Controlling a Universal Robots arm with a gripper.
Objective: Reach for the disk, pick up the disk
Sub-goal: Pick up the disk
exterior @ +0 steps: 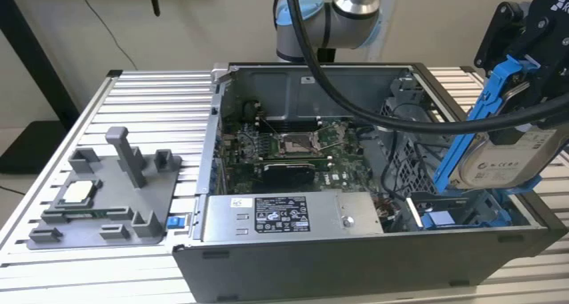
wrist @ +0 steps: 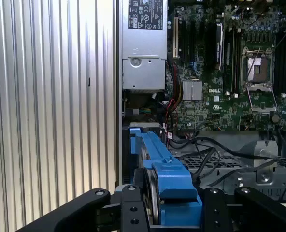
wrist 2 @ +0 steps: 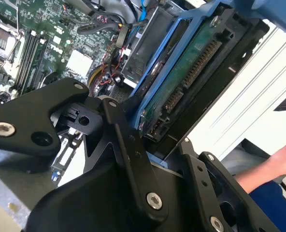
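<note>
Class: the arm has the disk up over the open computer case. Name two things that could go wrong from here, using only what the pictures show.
1. The gripper holds the disk on edge by its blue rail; it might slip onto the computer case.
2. Black cables run close beside the disk and could snag it.

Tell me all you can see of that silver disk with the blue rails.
The disk is a flat silver-metal hard drive with a white printed label and blue plastic rails along its edges. It hangs tilted, nearly on edge, above the open computer case at the exterior view's right, clamped in the black gripper. The second wrist view shows its green circuit board and connector pins.
</note>
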